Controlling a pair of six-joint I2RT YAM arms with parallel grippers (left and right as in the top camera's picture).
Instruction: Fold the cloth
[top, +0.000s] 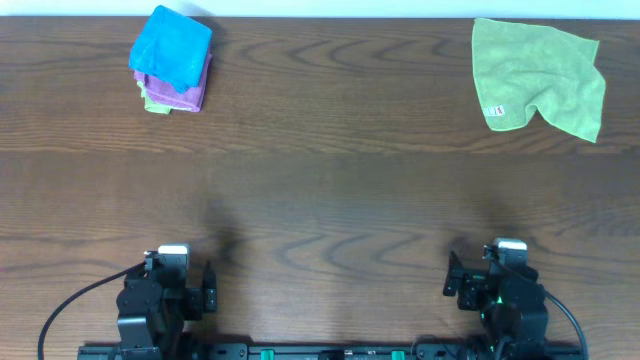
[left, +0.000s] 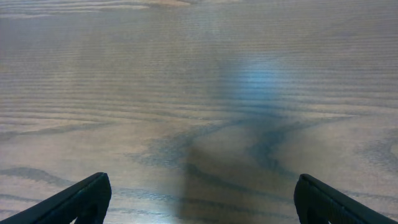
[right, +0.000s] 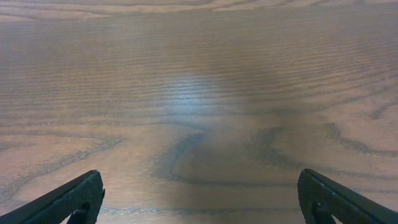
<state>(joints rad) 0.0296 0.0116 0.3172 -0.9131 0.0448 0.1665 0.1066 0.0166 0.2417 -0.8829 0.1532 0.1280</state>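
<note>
The light green cloth (top: 538, 76) lies loosely spread at the far right of the table, with a small white tag (top: 493, 111) at its near left corner and its near right corner turned over. My left gripper (top: 186, 277) is open and empty at the near left edge. My right gripper (top: 478, 275) is open and empty at the near right edge. Both are far from the cloth. In the left wrist view the fingertips (left: 200, 193) frame bare wood. The right wrist view shows the same between its fingertips (right: 200, 190).
A stack of folded cloths sits at the far left: a bright blue cloth (top: 172, 46) on top, a purple cloth (top: 194, 93) below it, and a green edge at the bottom. The dark wooden table (top: 330, 190) spans the view.
</note>
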